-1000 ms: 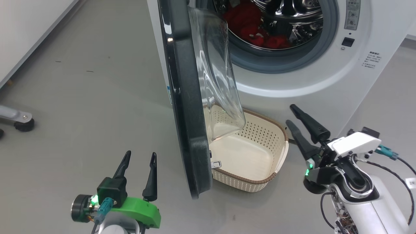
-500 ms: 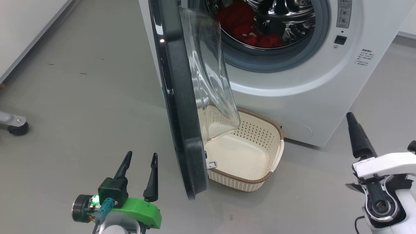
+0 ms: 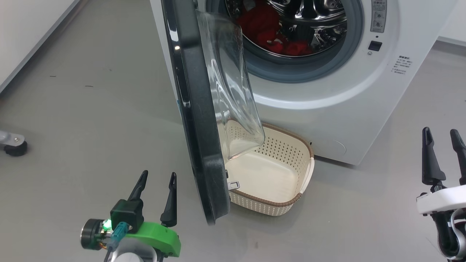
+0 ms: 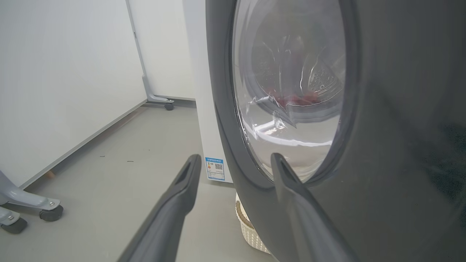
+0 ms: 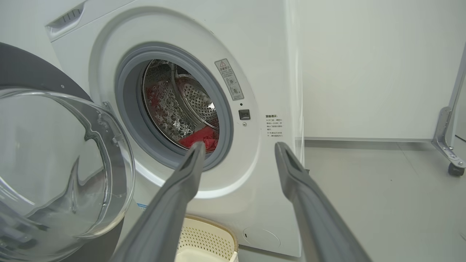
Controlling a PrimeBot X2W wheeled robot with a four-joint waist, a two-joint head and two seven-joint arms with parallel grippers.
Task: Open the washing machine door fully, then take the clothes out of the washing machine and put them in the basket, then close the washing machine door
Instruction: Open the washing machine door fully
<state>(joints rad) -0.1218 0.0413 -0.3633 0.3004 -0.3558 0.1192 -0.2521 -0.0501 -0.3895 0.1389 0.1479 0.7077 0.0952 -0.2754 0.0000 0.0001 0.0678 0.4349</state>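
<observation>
The white washing machine stands with its black door swung out towards me, the clear glass bowl facing the drum. Red clothes lie inside the steel drum; they also show in the right wrist view. The cream basket sits empty on the floor under the door, against the machine. My left gripper is open, left of the door's lower edge, empty. My right gripper is open and empty at the far right, away from the machine. The left wrist view faces the door from outside.
Grey floor spreads to the left and right of the machine. A caster of a wheeled stand sits at the far left; another stand leg stands right of the machine. A white wall runs along the left.
My right gripper has drawn back from in front of the basket to the far right, now pointing level forward. The head camera has shifted slightly. The left gripper and door have not moved.
</observation>
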